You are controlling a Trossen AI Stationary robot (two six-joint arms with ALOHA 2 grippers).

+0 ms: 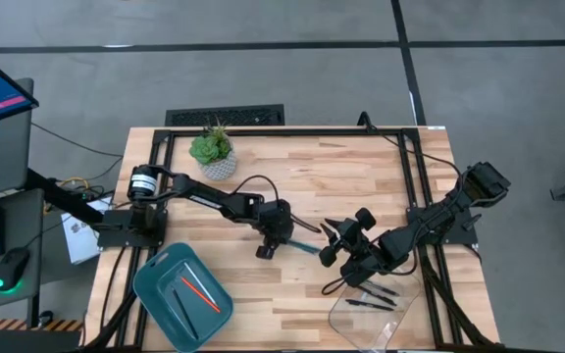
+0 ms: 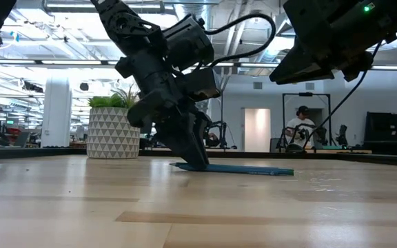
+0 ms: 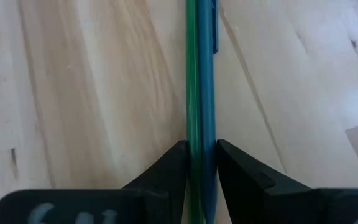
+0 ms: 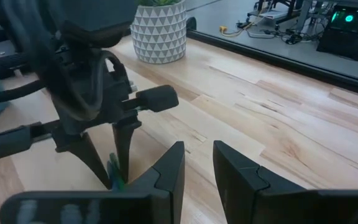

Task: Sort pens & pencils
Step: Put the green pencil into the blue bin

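Observation:
A teal-blue pen and a dark green pencil lie side by side on the wooden table, near its middle. My left gripper is shut on the pair, slanting down from the left. In the low view the teal pen lies flat on the table beyond the fingers. My right gripper hovers open just right of them, with nothing between its fingers. An orange-red pencil lies in the teal tray. Black pens lie in the clear tray. My left gripper pinches the green pencil and the teal pen together between its two fingers, one finger on each outer side. The fingers slant down from above and from the table's left, pointing along the sticks. Both sticks rest on the table.
A potted plant in a white patterned pot stands at the far left of the table. The teal tray sits at the near left and the clear tray at the near right. Bare wood lies between the trays and across the far right.

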